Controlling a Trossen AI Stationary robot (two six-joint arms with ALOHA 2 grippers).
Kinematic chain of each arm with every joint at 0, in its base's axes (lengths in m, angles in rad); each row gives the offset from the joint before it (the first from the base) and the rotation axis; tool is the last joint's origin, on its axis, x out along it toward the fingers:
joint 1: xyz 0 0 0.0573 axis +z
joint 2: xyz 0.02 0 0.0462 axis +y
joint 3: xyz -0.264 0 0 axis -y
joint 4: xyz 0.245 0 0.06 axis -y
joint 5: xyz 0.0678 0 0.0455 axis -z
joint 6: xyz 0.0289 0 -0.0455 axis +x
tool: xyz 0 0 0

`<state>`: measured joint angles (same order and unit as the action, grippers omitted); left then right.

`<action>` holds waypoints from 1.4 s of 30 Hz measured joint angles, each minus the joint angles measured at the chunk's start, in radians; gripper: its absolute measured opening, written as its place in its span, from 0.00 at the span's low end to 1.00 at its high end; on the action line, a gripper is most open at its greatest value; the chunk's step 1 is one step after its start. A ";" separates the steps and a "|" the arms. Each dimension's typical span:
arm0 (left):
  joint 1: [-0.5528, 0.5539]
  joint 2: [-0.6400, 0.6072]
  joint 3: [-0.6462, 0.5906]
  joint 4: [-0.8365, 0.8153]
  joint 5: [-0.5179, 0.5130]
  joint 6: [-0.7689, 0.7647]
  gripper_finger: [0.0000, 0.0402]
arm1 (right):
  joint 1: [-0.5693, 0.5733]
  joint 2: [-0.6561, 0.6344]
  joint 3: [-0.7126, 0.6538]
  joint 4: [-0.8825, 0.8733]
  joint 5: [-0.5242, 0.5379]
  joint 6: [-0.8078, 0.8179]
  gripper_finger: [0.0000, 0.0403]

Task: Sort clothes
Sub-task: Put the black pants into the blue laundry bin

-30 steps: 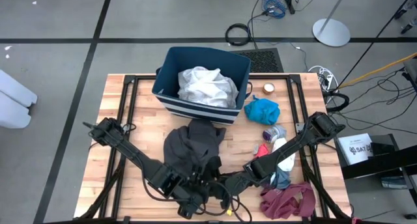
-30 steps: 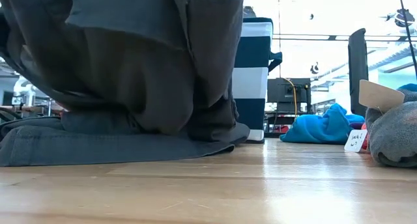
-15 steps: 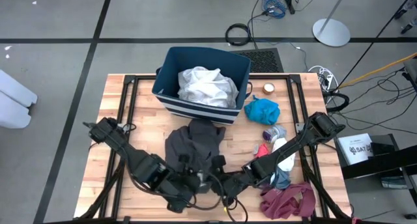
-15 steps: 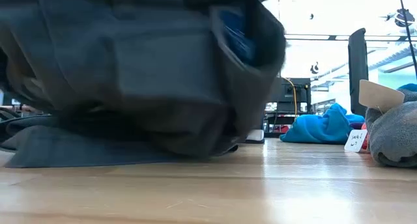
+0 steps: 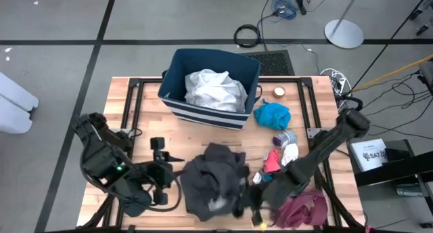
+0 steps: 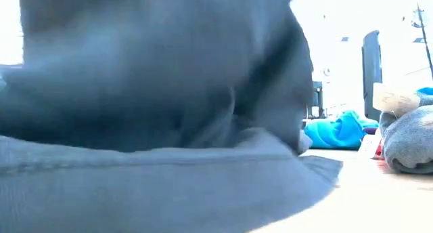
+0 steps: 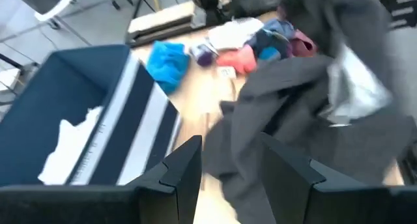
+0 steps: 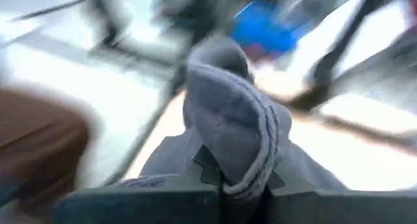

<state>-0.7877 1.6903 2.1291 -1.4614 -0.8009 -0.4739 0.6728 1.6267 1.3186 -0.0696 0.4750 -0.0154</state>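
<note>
**Jaws: right clamped on grey fabric, left apart**

Right jaws pinch a fold of the dark grey garment, heaped at the desk's six o'clock edge. Left jaws stand parted and empty at its nine o'clock. Striped bin sits at twelve o'clock.

— What lies around the wooden table?

— A grey floor crossed by dark lines, with a coiled black cable and a black floor grate just behind the table.

— Anything else?

— A round white stand base at the far right (its pole runs up out of view), loose cables beside it, and a white object at the left edge.
</note>
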 joint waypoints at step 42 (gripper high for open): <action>-0.079 -0.130 -0.058 -0.109 -0.291 -0.169 0.36 | -0.004 0.006 -0.001 0.077 -0.251 0.185 0.03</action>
<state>-0.8665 1.5600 2.0706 -1.5703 -1.0920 -0.6432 0.6688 1.6325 1.3176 0.0073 0.2243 0.1691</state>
